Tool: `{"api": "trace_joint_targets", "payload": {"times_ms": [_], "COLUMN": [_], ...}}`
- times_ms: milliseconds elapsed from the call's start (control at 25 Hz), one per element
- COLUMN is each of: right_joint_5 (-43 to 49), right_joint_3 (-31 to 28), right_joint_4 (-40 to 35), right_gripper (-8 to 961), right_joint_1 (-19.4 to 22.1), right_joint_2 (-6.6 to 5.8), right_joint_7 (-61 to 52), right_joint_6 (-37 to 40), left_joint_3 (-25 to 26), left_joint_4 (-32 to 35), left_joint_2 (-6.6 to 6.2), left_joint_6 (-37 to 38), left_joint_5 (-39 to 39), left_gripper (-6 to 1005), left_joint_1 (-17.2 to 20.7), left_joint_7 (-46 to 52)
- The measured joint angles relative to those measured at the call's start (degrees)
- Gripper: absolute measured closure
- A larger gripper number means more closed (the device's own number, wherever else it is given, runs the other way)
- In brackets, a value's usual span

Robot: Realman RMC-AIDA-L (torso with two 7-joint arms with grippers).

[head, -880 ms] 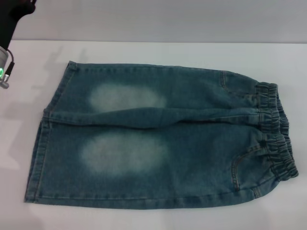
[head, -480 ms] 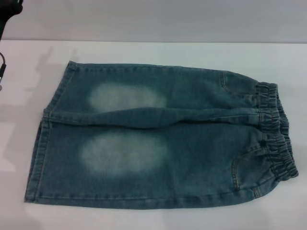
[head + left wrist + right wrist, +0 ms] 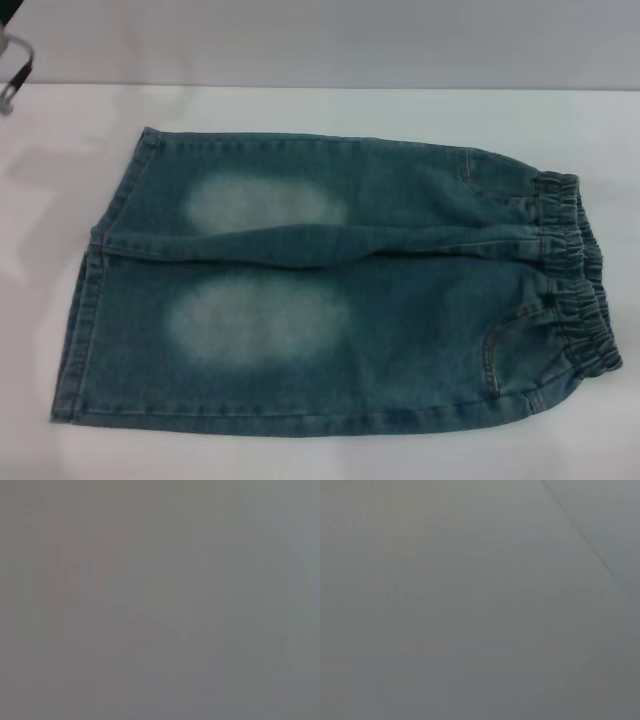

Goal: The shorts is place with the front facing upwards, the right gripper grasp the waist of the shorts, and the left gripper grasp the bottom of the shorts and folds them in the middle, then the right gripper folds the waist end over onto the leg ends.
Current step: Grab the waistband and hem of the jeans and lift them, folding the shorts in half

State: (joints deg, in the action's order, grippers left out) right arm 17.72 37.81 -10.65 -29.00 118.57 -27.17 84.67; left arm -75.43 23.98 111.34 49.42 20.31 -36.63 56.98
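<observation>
left gripper (image 3: 12, 70): only a sliver of the left arm shows at the far left corner of the head view, well apart from the cloth; whether its jaws stand wide or narrow cannot be told, and it holds nothing that can be seen. right gripper: not in any view, so its jaws cannot be judged either. both wrist views show only flat grey with nothing of the work in them. the shorts (image 3: 330, 290) lie flat and spread, front up, on the white table (image 3: 330, 105), long axis running left to right. the waist (image 3: 575, 275), a puckered elastic band, is at the right end; the hems (image 3: 90, 290) are at the left end, the near leg reaching a little farther left than the far leg. this layout likely serves the task: the waist lies on the side of the right arm and the hems on the side of the left arm, so each gripper can reach its own end without crossing. the centre seam runs left to right between the two legs and would serve as the line for the first fold. by judgement, no fold has begun and no grasp is made. two pale faded ovals (image 3: 262, 262) mark the legs, and a pocket seam (image 3: 500, 350) shows near the waist. no brand, label or writing can be read anywhere.
</observation>
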Motion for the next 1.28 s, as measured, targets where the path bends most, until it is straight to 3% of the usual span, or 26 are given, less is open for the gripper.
{"api": "trace_joint_targets", "payload": {"times_ms": [40, 80, 120, 280, 360, 440, 560, 720, 840, 1000, 1280], "right_joint_5": [0.0, 0.1, 0.1, 0.1, 0.1, 0.2, 0.2, 0.2, 0.2, 0.0, 0.0], "right_joint_3": [0.0, 0.1, 0.1, -0.3, -0.4, -0.4, -0.3, -0.4, -0.5, -0.6, -0.8], "right_joint_4": [0.2, 0.3, 0.3, 0.3, 0.3, 0.3, 0.0, -0.4, -0.8, -1.1, -1.1], "right_gripper": [386, 387, 387, 387, 387, 387, 387, 386, 386, 387, 386], "right_joint_1": [0.2, 0.4, 0.7, 1.5, 1.9, 2.1, 2.4, 2.5, 2.6, 2.3, 1.8], "right_joint_2": [-0.01, -0.02, -0.02, -0.09, -0.19, -0.48, -0.91, -1.40, -1.64, -1.84, -2.10], "right_joint_7": [0.0, 0.1, 0.2, 0.1, 0.1, 0.1, 0.4, 0.5, 0.5, 0.6, 0.7], "right_joint_6": [-0.2, -0.6, -1.0, -2.9, -3.4, -3.5, -3.8, -4.5, -5.7, -7.5, -8.7], "left_joint_3": [-1.5, -2.0, -2.9, -2.2, -2.0, -1.0, 3.5, 10.6, 14.4, 16.3, 16.5], "left_joint_4": [0.8, 0.9, 1.1, 1.8, 2.2, 3.6, 5.7, 7.3, 7.7, 7.3, 7.2], "left_joint_2": [-1.98, -2.85, -5.00, -9.56, -10.75, -13.08, -14.67, -16.45, -16.77, -16.67, -15.17], "left_joint_6": [-1.3, -1.5, -1.8, 1.9, 3.6, 8.1, 16.0, 26.3, 32.2, 39.4, 45.8], "left_joint_5": [3.9, 5.7, 10.5, 24.5, 27.8, 36.7, 47.4, 64.0, 72.0, 78.5, 87.8], "left_gripper": [278, 278, 278, 278, 278, 278, 278, 278, 278, 278, 278], "left_joint_1": [-1.0, -1.5, -2.5, -4.3, -4.5, -5.0, -5.3, -6.0, -6.1, -6.0, -5.9], "left_joint_7": [6.4, 9.4, 17.3, 36.0, 40.7, 51.7, 62.5, 75.7, 81.7, 85.6, 90.0]}}
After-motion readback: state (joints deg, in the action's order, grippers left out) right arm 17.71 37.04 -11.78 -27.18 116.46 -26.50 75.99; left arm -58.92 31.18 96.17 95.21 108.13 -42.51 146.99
